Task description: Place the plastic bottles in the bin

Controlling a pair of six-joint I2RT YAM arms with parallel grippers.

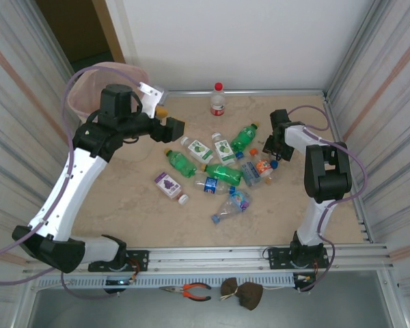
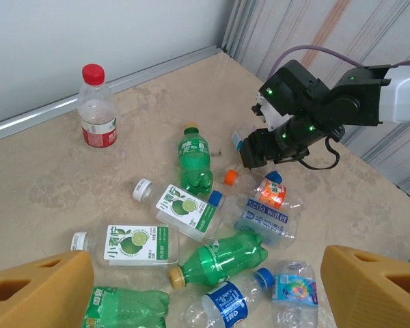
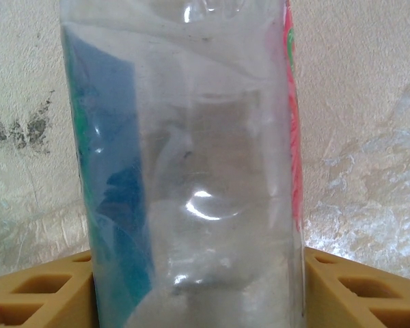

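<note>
Several plastic bottles (image 1: 219, 167), green and clear, lie in a heap at mid-table. One red-capped bottle (image 1: 218, 100) (image 2: 96, 106) stands upright by the back wall. The bin (image 1: 116, 66) stands at the far left corner behind my left arm. My left gripper (image 1: 168, 117) (image 2: 205, 287) hovers open, high up at the back left of the heap, a green bottle (image 2: 222, 258) lying below between its fingers. My right gripper (image 1: 268, 147) (image 2: 248, 149) is low at the heap's right edge. A clear bottle (image 3: 191, 171) with a blue and pink label sits between its yellow fingers (image 3: 34, 290), which press on both sides.
Corrugated walls close in the table on the left and right, and a white wall stands at the back. Pliers (image 1: 191, 292) and a brown lump (image 1: 242, 294) lie on the ledge in front of the arm bases. Bare tabletop (image 1: 130, 205) lies near-left of the heap.
</note>
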